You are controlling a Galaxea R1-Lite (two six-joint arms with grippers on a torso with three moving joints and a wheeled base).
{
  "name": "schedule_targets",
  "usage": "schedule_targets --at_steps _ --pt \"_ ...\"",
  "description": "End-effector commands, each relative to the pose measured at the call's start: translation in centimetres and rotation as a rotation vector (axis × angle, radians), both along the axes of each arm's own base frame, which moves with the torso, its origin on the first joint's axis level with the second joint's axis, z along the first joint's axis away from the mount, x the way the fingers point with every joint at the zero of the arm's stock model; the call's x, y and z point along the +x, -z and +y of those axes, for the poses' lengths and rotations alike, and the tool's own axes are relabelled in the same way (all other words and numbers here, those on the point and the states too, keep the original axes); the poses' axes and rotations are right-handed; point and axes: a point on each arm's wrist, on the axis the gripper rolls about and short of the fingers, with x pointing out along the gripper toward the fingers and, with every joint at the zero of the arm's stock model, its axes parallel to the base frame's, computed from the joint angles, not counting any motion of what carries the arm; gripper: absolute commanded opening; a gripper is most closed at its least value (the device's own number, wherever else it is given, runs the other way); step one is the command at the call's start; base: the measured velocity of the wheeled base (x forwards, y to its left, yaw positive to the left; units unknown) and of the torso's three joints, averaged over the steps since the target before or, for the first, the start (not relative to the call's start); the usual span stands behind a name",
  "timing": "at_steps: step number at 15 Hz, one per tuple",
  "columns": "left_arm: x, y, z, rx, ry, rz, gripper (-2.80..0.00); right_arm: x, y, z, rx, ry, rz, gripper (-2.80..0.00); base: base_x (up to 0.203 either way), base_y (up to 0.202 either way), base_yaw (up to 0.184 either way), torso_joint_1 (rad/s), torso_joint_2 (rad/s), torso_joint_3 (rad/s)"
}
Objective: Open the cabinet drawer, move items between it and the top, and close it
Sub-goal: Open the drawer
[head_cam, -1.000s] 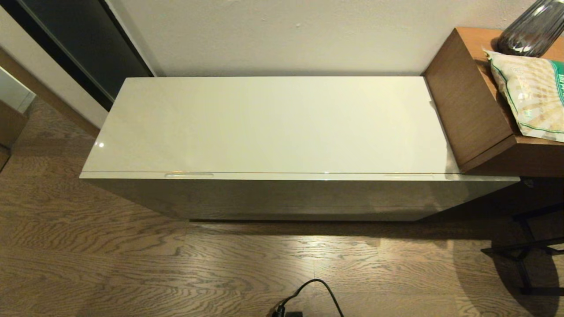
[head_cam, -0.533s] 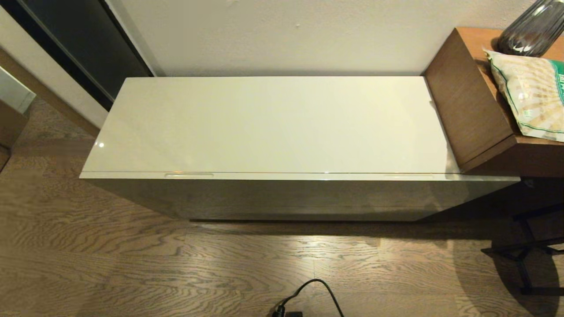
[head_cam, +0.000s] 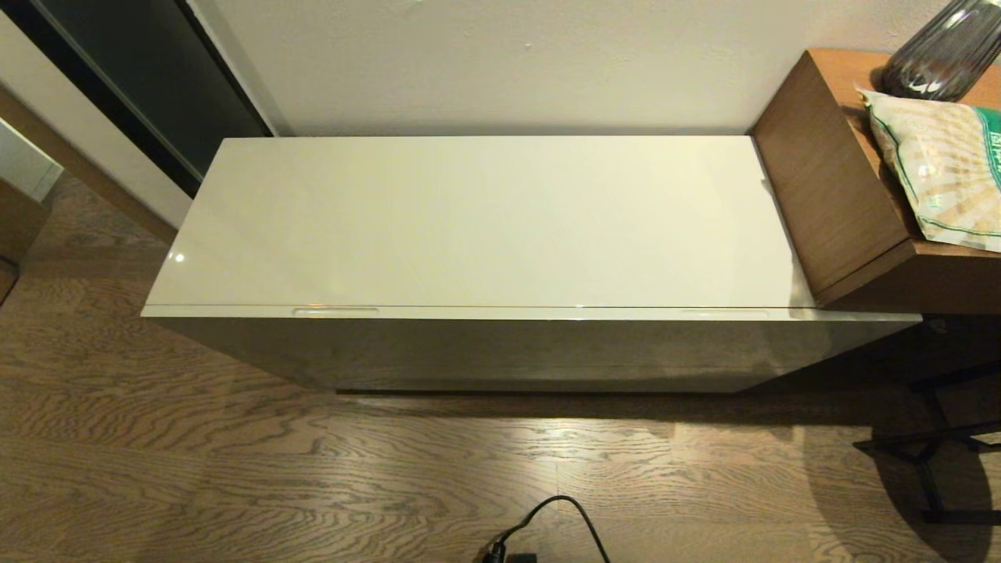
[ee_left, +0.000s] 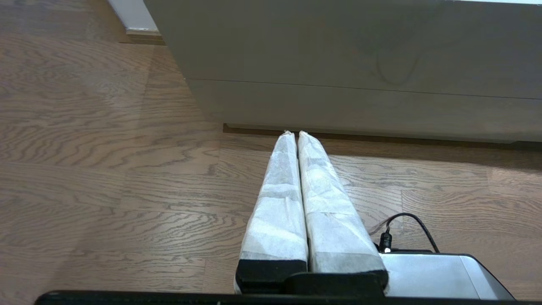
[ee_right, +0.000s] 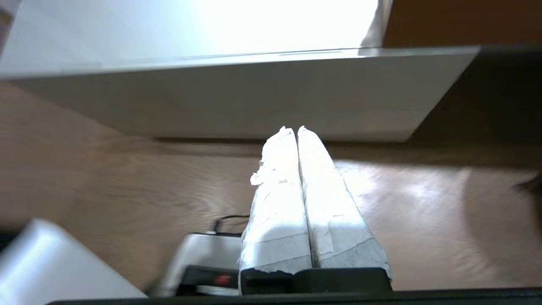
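Note:
The cabinet drawer [head_cam: 508,348] is shut, its long beige-grey front flush under the top [head_cam: 477,223]. Two oblong recesses show along its rim, one at the left [head_cam: 335,311] and one at the right [head_cam: 723,313]. The glossy cream top is bare. No slipper packs are in view. Neither arm shows in the head view. In the left wrist view my left gripper [ee_left: 294,134] is shut and empty, low over the floor before the drawer front [ee_left: 360,55]. My right gripper [ee_right: 293,129] is shut and empty too, facing the cabinet's front [ee_right: 254,97] from higher up.
A taller brown wooden tabletop [head_cam: 829,195] abuts the cabinet's right end, bearing a snack bag [head_cam: 938,164] and a dark glass vase [head_cam: 946,47]. Black furniture legs [head_cam: 931,446] stand at the right. A black cable [head_cam: 555,516] lies on the wooden floor.

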Motion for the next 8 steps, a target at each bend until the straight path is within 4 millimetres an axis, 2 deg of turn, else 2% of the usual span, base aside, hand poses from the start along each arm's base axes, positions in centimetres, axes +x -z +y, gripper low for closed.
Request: schedule_targets --at_steps 1,4,8 --pt "0.0 0.0 0.0 0.000 0.000 -0.001 -2.80 8.6 -2.0 -0.1 0.041 0.012 0.238 -2.80 0.000 0.000 0.000 0.000 0.00 0.000" --pt "0.0 0.0 0.0 0.000 0.000 -0.001 -2.80 18.2 0.3 -0.2 0.063 0.043 0.356 -2.80 0.000 0.000 0.000 0.000 0.00 0.000" --pt "0.0 0.0 0.0 0.000 0.000 -0.003 -2.80 29.4 6.0 0.8 0.066 0.114 0.449 -2.80 0.000 0.000 0.000 0.000 0.00 0.000"
